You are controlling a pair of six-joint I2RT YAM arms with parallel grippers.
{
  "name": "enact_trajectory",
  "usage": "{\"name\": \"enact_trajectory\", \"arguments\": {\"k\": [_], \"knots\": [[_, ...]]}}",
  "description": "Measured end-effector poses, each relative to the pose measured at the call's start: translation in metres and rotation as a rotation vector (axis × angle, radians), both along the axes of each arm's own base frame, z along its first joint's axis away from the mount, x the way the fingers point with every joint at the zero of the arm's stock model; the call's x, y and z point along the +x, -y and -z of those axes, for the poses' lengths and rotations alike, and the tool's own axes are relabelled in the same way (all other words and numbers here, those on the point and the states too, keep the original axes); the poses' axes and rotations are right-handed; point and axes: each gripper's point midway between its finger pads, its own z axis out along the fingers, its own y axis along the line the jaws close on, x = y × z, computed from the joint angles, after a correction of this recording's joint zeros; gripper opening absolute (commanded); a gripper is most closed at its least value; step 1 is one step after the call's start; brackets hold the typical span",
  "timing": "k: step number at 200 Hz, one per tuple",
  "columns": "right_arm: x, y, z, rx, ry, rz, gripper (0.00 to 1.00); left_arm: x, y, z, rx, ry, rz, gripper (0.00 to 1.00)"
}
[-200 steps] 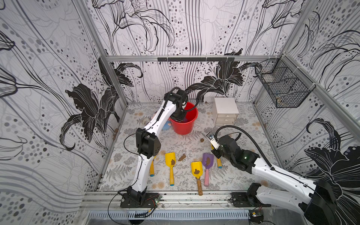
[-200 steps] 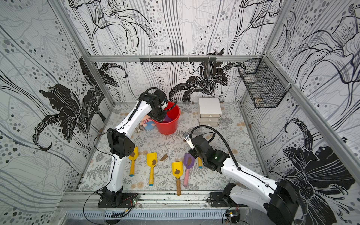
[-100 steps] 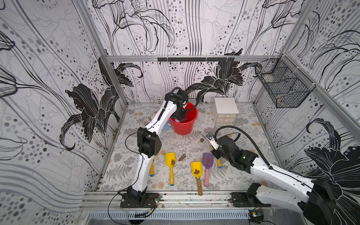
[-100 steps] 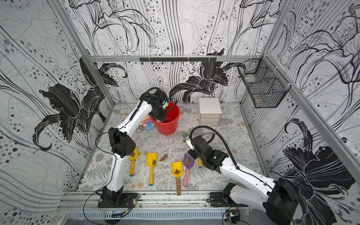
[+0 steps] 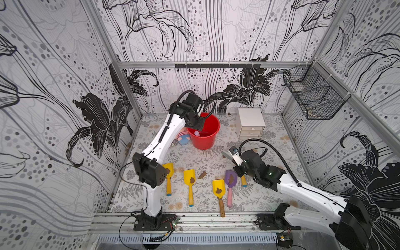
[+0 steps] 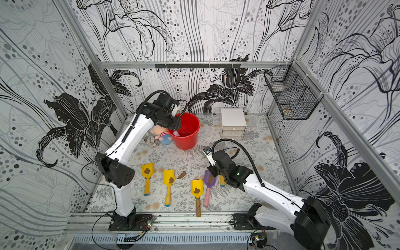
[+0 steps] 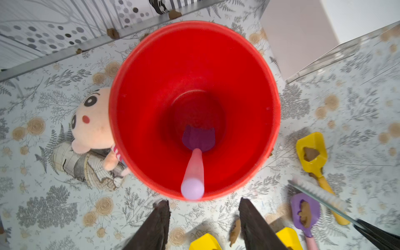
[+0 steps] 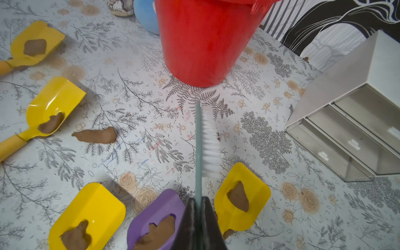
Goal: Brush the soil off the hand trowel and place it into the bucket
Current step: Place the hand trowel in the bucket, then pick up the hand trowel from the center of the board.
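**Left pincer open over bucket, one trowel in; right pincer clamping the brush**

Left pincer [image 7: 203,201] is hovering right above the bucket [image 7: 151,75], jaws standing apart with nothing between them. Purple trowel [image 7: 194,160] is standing inside the bucket, blade down on the base and pink handle leaning on the rim just under the pincer. No soil is showing on its blade.

Right pincer [image 8: 198,200] is clamping tight on the brush [image 8: 207,140], which has a thin teal handle and white bristles. It is holding the brush over the tabletop [image 8: 151,108], about 5 o'clock from the bucket in both top views.

A row of trowels is lying toward 6 o'clock: second purple trowel [image 8: 155,207] and yellow trowels [image 8: 257,190], each carrying a clump of soil [image 8: 238,197]. One loose clump is lying on the tabletop between the row and the bucket.

Plush toy [image 7: 93,121] is lying against the bucket at 9 o'clock. White drawer box [image 8: 357,108] is sitting apart at 3 o'clock.

Handling guess: the trowels are looking light, stiff and smooth, mostly plastic. Mid-handle is probably the best hold, with the blade kept level until brushing. The round handle could be rolling in the jaws. The soil is looking soft, maybe sticky.
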Motion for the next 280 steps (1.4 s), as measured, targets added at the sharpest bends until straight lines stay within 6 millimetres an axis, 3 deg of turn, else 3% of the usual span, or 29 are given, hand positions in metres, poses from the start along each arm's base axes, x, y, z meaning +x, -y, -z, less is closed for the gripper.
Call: {"name": "enact_trajectory", "arguments": {"k": [16, 37, 57, 86, 112, 136, 159, 208, 280], "knots": [[-0.003, -0.004, -0.002, 0.027, -0.012, -0.017, 0.00, -0.032, -0.011, -0.011, -0.058, 0.041, -0.031, 0.55], [-0.007, -0.008, -0.005, 0.063, -0.027, -0.032, 0.00, -0.077, -0.027, 0.003, -0.127, 0.062, -0.081, 0.56], [-0.008, -0.011, -0.009, 0.098, -0.033, -0.033, 0.00, -0.124, -0.044, 0.039, -0.175, 0.028, -0.148, 0.56], [-0.007, -0.017, -0.011, 0.149, -0.042, -0.031, 0.00, -0.175, -0.060, 0.104, -0.172, -0.078, -0.245, 0.58], [-0.006, -0.020, -0.005, 0.162, -0.063, -0.020, 0.00, -0.218, -0.056, 0.157, -0.132, -0.187, -0.265, 0.60], [-0.007, -0.019, 0.001, 0.165, -0.080, -0.011, 0.00, -0.251, -0.046, 0.190, -0.084, -0.256, -0.257, 0.62], [-0.007, -0.019, 0.002, 0.170, -0.085, -0.004, 0.00, -0.267, -0.033, 0.211, -0.055, -0.298, -0.251, 0.63], [-0.007, -0.019, 0.003, 0.170, -0.086, -0.003, 0.00, -0.279, -0.012, 0.251, 0.032, -0.370, -0.273, 0.63], [-0.010, -0.014, 0.005, 0.167, -0.082, 0.003, 0.00, -0.294, 0.002, 0.266, 0.027, -0.378, -0.280, 0.49]]}}
